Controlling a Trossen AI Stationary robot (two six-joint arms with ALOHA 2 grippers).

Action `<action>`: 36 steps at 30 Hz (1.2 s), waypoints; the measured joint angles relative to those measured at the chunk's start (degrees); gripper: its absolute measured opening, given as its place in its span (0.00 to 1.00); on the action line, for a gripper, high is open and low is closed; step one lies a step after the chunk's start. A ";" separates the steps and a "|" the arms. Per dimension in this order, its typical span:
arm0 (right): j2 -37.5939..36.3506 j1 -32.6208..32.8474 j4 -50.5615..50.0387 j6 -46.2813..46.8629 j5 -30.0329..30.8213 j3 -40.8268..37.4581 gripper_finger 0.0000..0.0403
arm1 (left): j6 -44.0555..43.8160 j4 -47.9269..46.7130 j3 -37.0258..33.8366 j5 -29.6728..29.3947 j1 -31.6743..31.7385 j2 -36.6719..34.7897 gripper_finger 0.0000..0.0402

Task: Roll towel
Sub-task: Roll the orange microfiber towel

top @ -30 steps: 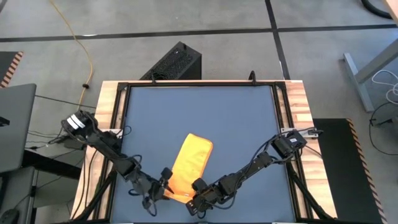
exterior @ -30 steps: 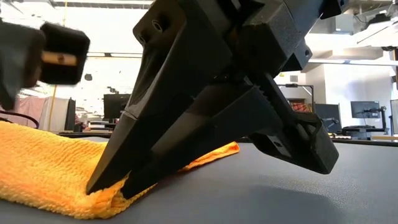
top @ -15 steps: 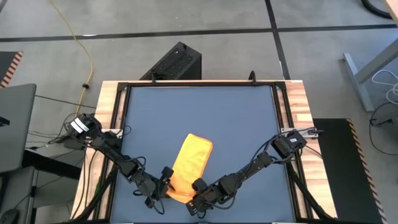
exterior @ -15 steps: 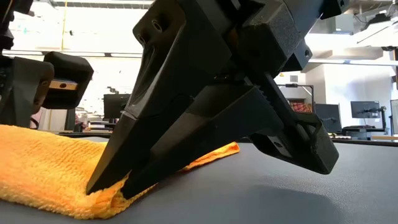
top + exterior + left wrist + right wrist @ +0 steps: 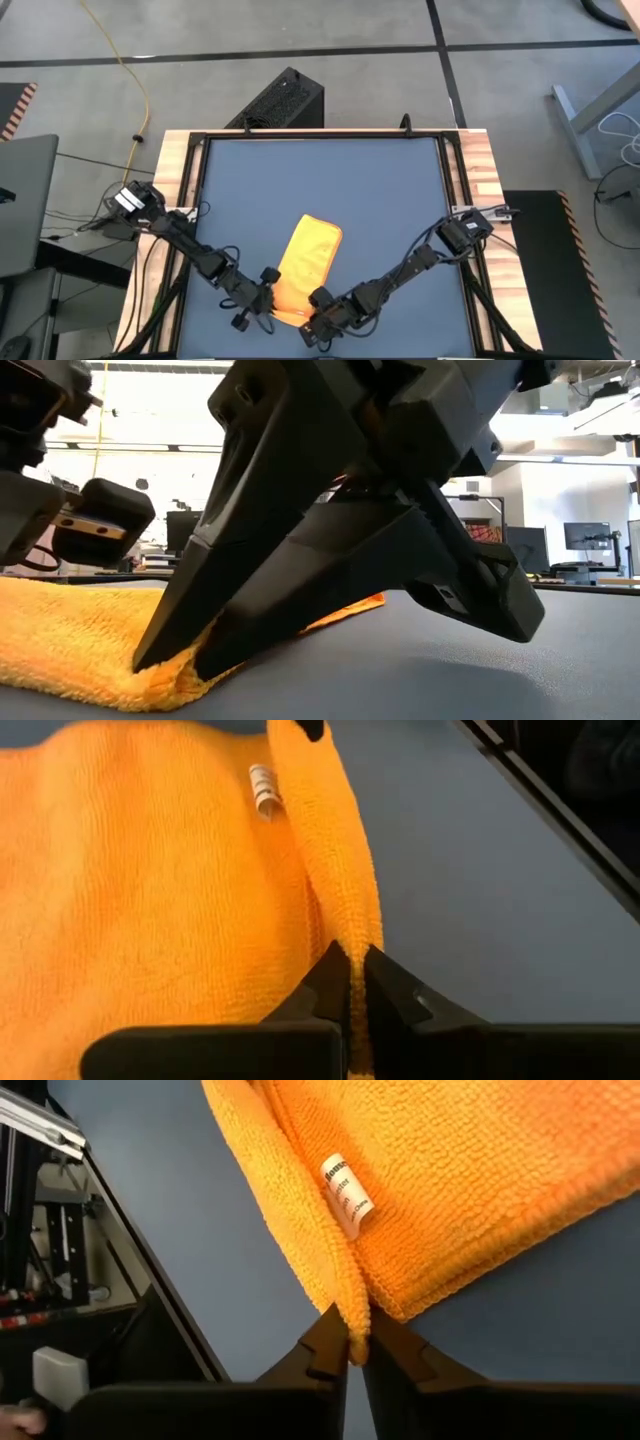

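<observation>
High view — towel between left claw and right claw.

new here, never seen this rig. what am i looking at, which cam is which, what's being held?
Two dark robot arms work at a blue table. The high view looks straight down; the low view sits at tabletop height; each wrist view looks out past that arm's own fingers. On the table lies a folded yellow towel with a small white tag. The left gripper is shut on one corner of the towel's near edge, as its wrist view shows. The right gripper pinches the other near corner between its fingertips. Both sit at the table's front edge.
</observation>
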 joint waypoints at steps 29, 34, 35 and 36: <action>-5.41 6.96 2.21 -39.80 21.59 0.00 0.19 | -9.23 -5.45 -0.11 18.61 11.16 0.00 0.00; -2.54 6.54 7.74 -52.02 22.60 -0.11 0.19 | -12.66 -8.84 -0.04 22.05 13.64 -0.02 0.00; -2.11 6.06 7.92 -52.51 22.72 -0.05 0.19 | -12.81 -9.33 -0.02 22.45 13.97 -0.02 0.00; -1.98 5.66 8.02 -52.84 22.88 0.00 0.19 | -13.02 -9.84 -0.02 22.69 14.24 -0.06 0.00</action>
